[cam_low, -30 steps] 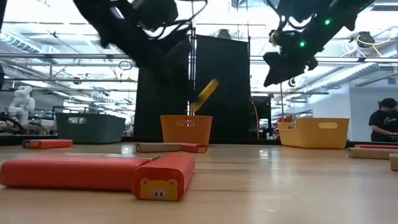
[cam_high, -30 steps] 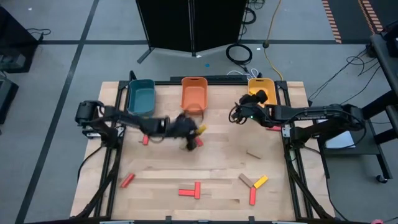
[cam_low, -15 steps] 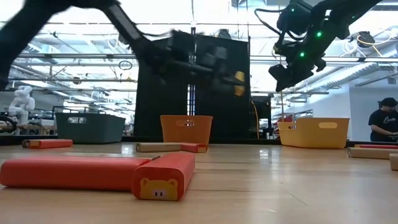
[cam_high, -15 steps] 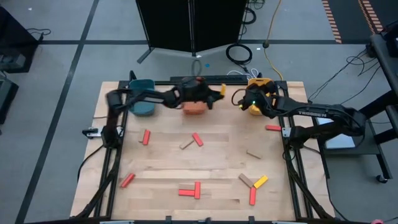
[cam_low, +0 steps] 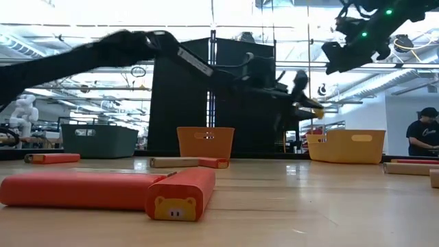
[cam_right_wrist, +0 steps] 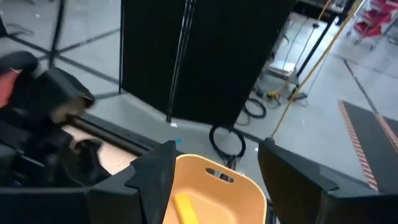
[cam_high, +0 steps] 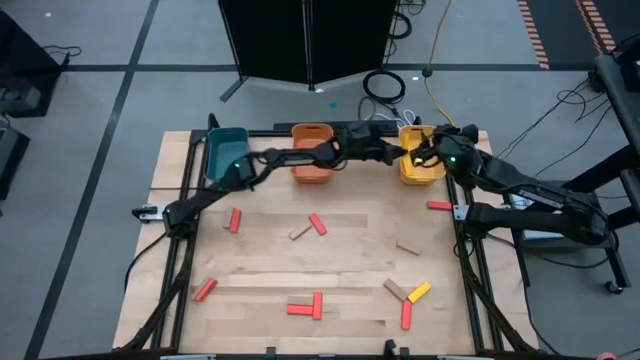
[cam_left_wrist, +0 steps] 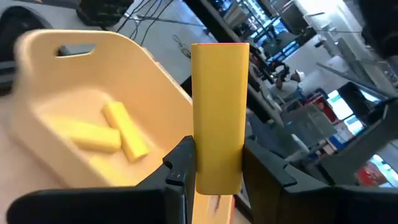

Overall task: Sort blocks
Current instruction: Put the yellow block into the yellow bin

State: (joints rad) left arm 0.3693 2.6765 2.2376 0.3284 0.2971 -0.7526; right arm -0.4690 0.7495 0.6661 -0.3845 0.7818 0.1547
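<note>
My left gripper reaches across the far edge of the table, shut on a yellow block. It hovers just left of the yellow bin, which holds three yellow blocks. My right gripper stands open and empty above that bin. Red blocks, tan blocks and one yellow block lie flat on the table. My left gripper pinches the yellow block by its two long edges near one end, between the two fingers. The fingers come nearly level from the table's left and lie along the block, which sticks out past them. It is lifted clear, above the bin's rim height.
A teal bin and an orange bin stand along the far edge, left of the yellow one. The two arms are close together over the yellow bin. A person stands in the room beyond the table's right side.
My left gripper has swept with the yellow block from the table's middle to the far edge, then rightward past the orange bin to the yellow bin, rolling as it went. My right gripper has drawn back up and toward the far right corner, staying open.
</note>
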